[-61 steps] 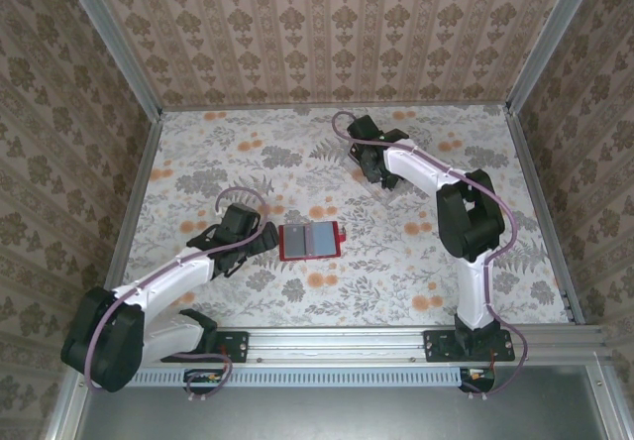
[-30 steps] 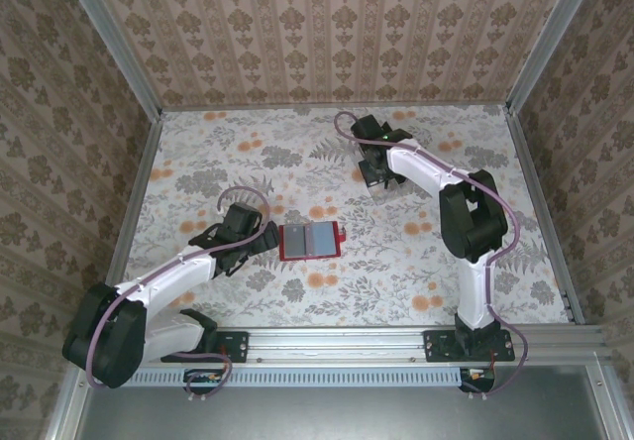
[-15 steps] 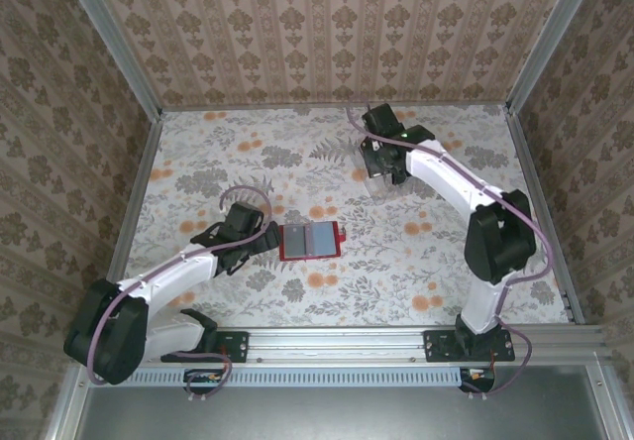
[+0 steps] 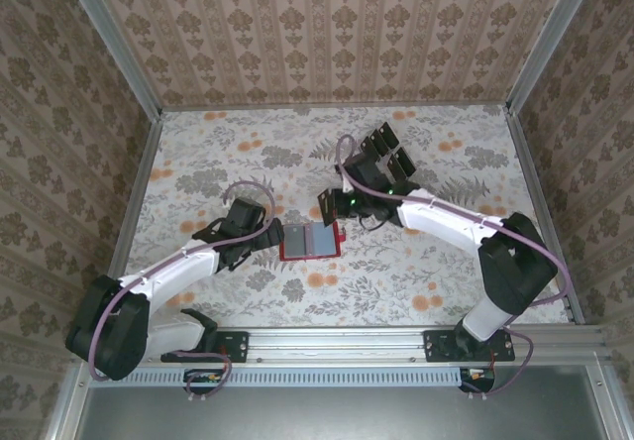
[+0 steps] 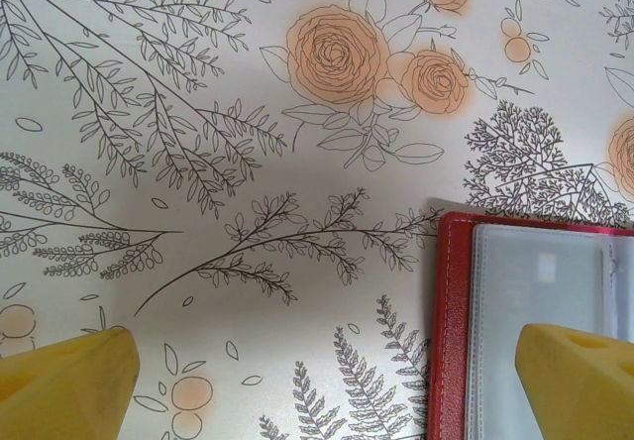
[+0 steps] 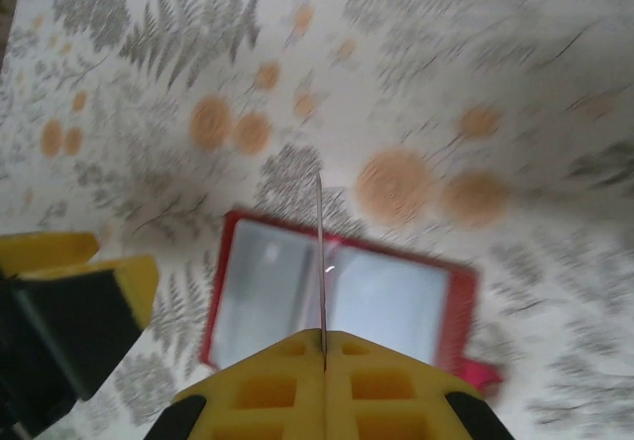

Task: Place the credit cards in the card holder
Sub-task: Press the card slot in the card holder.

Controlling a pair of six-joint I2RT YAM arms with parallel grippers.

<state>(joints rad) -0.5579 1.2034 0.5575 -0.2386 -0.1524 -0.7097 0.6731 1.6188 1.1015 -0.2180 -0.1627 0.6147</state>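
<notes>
Two grippers crowd the card holder (image 4: 310, 240); the rest of the table (image 4: 416, 281) is open. The holder sits just off table centre toward 7 o'clock, well apart from the walls (image 4: 327, 34) at 9, 12 and 3 and from the rail (image 4: 337, 339) at 6. There is free table on the holder's 6 and 3 o'clock sides. Its 9 is taken by the left gripper (image 4: 265, 234), its 12–1 by the right gripper (image 4: 332, 205).

Holder lies flat and opened, grey inside up. Long axis runs 9–3, slightly tilted. Closing tab (image 6: 482, 375) is at the 3 o'clock end in the top view.

Left gripper: jaws wide apart, holding nothing. In its wrist view one fingertip (image 5: 580, 371) is over the holder's 9 o'clock panel and the other is over bare table. Can't tell if it touches.

Right gripper: clamped on one credit card (image 6: 319, 242), edge-on in its wrist view, sticking straight out from the fingers. The card edge lines up with the fold between the two grey panels, above the holder. Contact not resolvable; the view is blurred.

Other credit cards (image 4: 386, 151) stand upright in a group at 1 o'clock from the holder, well apart from it.
</notes>
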